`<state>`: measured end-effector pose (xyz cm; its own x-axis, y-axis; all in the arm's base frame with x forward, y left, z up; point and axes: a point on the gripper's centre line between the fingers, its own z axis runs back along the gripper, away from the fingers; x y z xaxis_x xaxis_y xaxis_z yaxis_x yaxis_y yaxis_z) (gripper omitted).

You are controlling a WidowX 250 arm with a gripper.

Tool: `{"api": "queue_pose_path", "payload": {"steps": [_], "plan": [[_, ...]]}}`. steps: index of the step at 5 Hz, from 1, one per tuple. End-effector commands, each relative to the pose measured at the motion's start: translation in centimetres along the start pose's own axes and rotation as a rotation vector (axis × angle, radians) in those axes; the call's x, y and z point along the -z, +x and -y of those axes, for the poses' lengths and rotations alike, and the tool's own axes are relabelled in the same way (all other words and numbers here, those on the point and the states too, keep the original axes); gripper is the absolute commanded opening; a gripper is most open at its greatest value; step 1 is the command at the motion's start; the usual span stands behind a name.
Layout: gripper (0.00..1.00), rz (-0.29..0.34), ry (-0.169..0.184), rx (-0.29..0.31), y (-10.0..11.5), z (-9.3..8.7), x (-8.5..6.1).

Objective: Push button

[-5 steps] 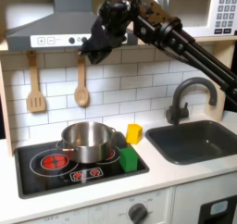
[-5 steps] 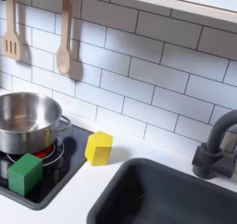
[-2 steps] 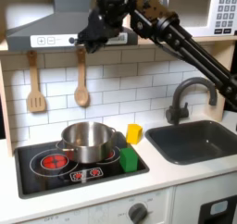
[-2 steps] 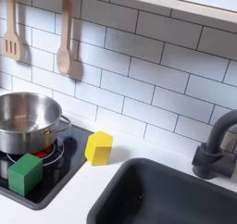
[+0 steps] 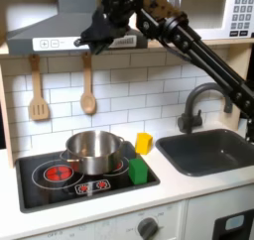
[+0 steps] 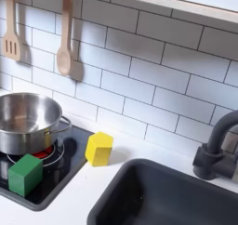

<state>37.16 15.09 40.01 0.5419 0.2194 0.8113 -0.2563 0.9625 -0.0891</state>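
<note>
A toy kitchen seen from the front in the first exterior view. The black robot arm reaches in from the upper right and stretches leftward, ending at the gripper [image 5: 92, 36], which hangs up against the front of the grey range hood [image 5: 40, 31] above the stove.

The buttons [image 5: 62, 43] are a short row of small controls on the lower front strip of the hood. They lie just to the left of the gripper and slightly lower, at nearly the same height, so the coming move looks like a short sideways and inward nudge toward the hood face. The row runs horizontally along the strip. Which single button is meant cannot be told at this size.

The gripper is a dark shape against a dark arm, and whether its jaws stand apart or together cannot be told.

Below, well clear of the arm, a steel pot [image 5: 93, 150] sits on the black cooktop [image 5: 40, 180], with a green block [image 5: 137, 170] at the cooktop's right edge and a yellow block [image 5: 144, 142] just beyond it on the counter. Both blocks also appear in the second exterior view, near the sink [image 6: 158, 205].
</note>
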Motion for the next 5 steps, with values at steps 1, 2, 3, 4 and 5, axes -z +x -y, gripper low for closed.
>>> {"api": "queue_pose_path", "payload": {"steps": [1, 2, 3, 4, 5], "plan": [[0.00, 0.004, 0.001, 0.006, 0.7, 0.1, 0.5], [0.00, 0.005, -0.002, 0.012, 0.7, 0.1, 0.9], [0.00, -0.004, 0.006, 0.015, 0.7, -0.1, 1.3], [0.00, -0.005, 0.009, 0.007, 0.8, -0.5, 1.7], [0.00, -0.002, 0.007, 0.012, 1.0, -0.4, 1.8]]}}
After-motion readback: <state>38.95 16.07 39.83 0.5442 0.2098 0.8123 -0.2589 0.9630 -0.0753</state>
